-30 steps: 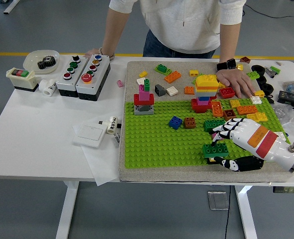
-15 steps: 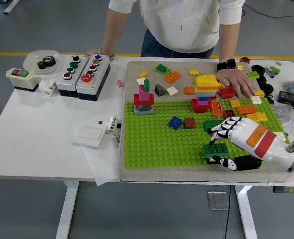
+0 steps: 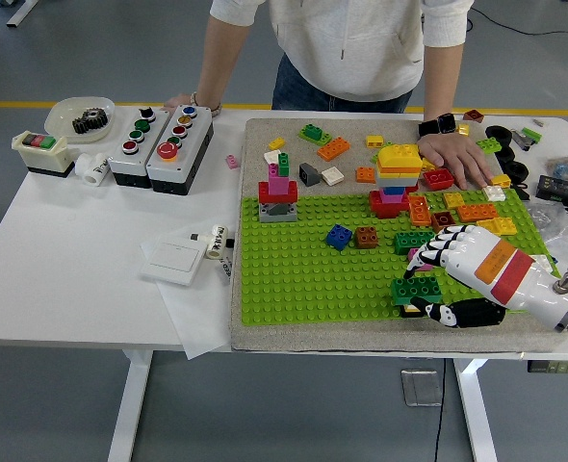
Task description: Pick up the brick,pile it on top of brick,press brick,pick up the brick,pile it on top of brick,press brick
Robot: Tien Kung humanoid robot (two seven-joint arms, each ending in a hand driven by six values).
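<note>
The right hand [image 3: 454, 279] is closing on the green brick [image 3: 416, 289] between fingers above and thumb below, the brick's long axis running left-right, just at the fingertips' left.

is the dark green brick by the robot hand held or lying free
Lying free. The right hand is still closing, its fingers over the dark green brick and its thumb under it, at the near right of the green baseplate.

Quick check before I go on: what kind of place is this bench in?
Probably a robotics lab or test workshop: a white table on grey floor with a yellow line, push-button control boxes, and a green baseplate for brick stacking.
</note>
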